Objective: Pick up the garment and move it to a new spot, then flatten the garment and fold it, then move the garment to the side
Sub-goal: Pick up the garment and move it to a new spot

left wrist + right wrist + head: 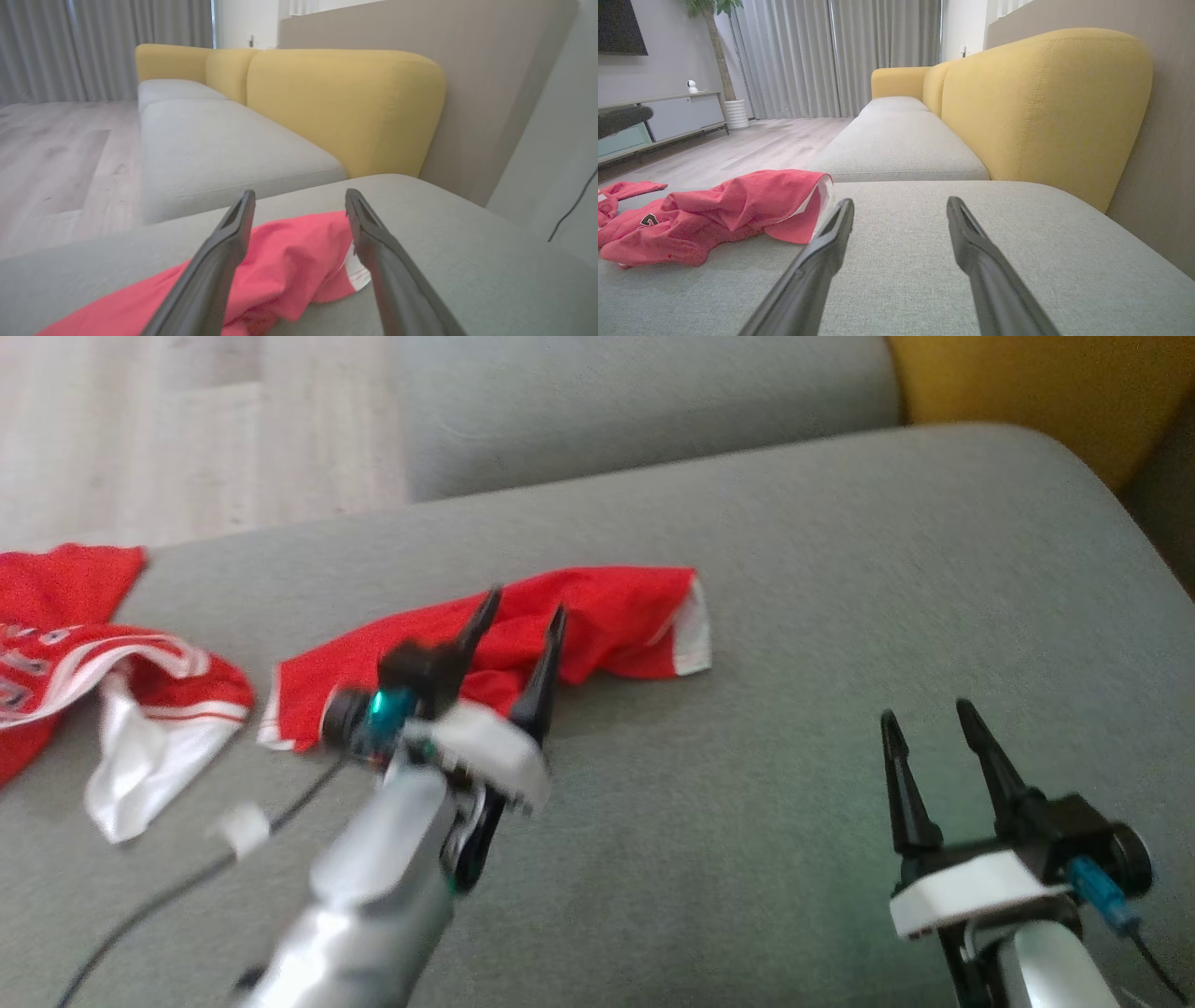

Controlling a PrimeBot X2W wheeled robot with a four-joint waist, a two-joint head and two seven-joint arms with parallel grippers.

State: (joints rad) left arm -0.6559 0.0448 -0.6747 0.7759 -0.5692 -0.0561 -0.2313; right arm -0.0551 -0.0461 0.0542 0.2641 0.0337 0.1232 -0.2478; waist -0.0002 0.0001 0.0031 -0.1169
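We see the garment [607, 616], a crumpled red mesh-like piece with a white band at one end, lying on the grey woven sofa cushion [794, 523]. The left gripper [524, 609] is blurred above it, its tapered dark fingers spread and holding nothing. The right gripper [924, 712] is also open, well apart from the cloth, over bare cushion. From the right wrist we pick out a small dark badge [648, 219] on the fabric and a rounded yellow backrest [1041, 107]. From the head we see a second red-and-white jersey [65, 616] further left.
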